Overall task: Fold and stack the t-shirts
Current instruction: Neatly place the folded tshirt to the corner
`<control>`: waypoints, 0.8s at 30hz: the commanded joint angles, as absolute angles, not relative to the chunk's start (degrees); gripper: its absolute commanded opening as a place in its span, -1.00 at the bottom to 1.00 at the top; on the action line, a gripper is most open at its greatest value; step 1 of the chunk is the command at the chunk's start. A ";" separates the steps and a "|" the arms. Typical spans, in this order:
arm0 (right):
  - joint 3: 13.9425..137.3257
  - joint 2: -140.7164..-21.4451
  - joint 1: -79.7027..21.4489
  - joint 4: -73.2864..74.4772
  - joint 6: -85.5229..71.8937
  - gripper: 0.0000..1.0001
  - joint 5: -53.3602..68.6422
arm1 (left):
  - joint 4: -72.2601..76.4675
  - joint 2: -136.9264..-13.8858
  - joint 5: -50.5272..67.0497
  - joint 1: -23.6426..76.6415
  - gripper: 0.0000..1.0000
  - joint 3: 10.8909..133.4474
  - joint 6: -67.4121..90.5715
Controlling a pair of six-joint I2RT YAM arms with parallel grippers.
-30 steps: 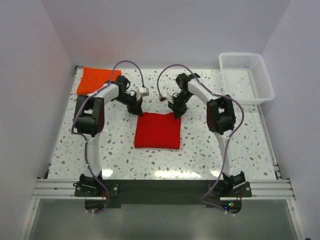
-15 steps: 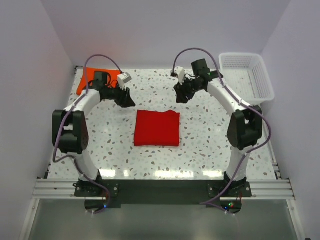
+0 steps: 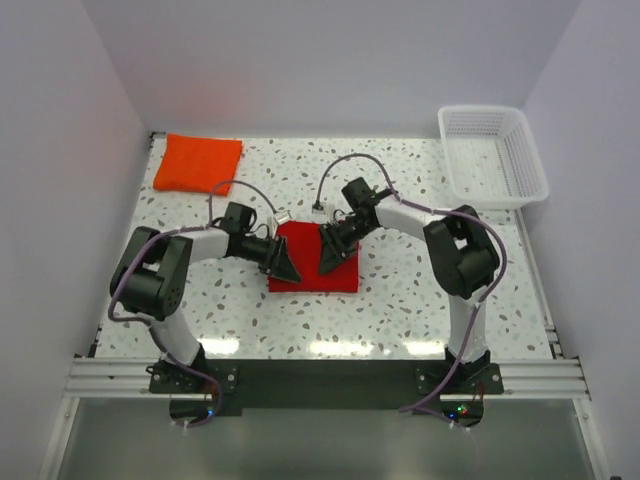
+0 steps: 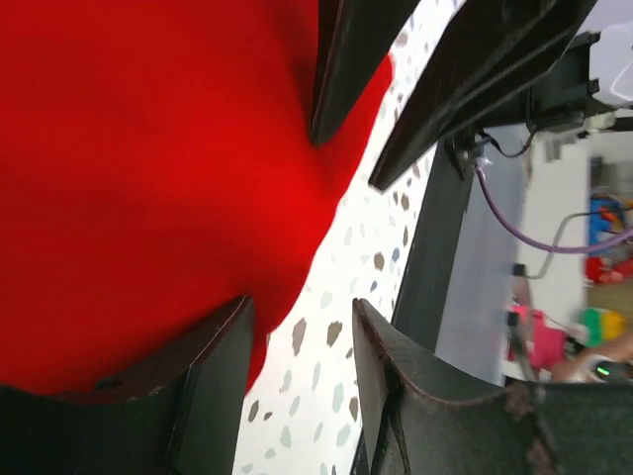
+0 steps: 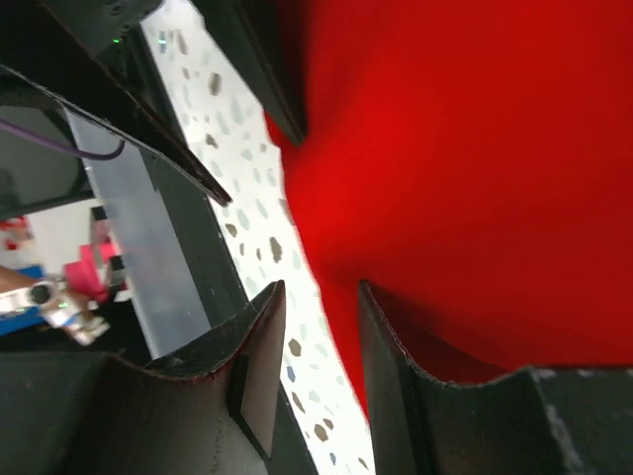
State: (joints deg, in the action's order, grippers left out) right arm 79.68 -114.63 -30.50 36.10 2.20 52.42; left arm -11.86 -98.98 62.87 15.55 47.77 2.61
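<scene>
A folded red t-shirt (image 3: 340, 275) lies at the table's middle. A folded orange t-shirt (image 3: 197, 162) lies at the back left. My left gripper (image 3: 286, 263) is open and low over the red shirt's left part. In the left wrist view (image 4: 302, 332) one finger is over the red cloth (image 4: 148, 168) and the other over bare table, with the shirt's edge between them. My right gripper (image 3: 331, 255) is open over the shirt's middle. In the right wrist view (image 5: 321, 317) it straddles the edge of the red cloth (image 5: 475, 148) the same way. The two grippers face each other, close together.
A white mesh basket (image 3: 493, 155) stands at the back right corner. White walls close in the table on the left, back and right. The speckled tabletop (image 3: 400, 310) shows around the red shirt.
Both arms have swung from the back of the table forward over the red shirt. The shirts have not moved.
</scene>
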 commanded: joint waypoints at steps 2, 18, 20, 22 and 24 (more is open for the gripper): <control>77.70 -121.45 -28.57 36.04 -0.88 -0.22 53.11 | -7.91 -108.09 65.39 14.34 -0.04 46.23 5.98; 88.07 -113.50 -21.18 44.39 12.57 -0.07 43.44 | -18.64 -101.27 65.65 2.12 -0.02 54.15 -3.17; 88.07 -110.23 -24.67 42.12 13.88 -0.06 39.05 | -16.19 -97.14 64.26 0.00 0.01 52.04 3.03; 86.32 -106.11 -28.46 39.74 16.34 -0.06 29.60 | -12.67 -91.95 61.11 -4.63 0.04 49.14 7.01; 84.64 -104.60 -34.78 35.08 18.09 -0.05 23.32 | -11.52 -88.44 58.28 -7.02 0.08 47.91 11.06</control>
State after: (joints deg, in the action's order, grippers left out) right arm 85.38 -110.63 -26.37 41.47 13.06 35.38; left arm -14.79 -93.45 63.09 -3.14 50.09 4.60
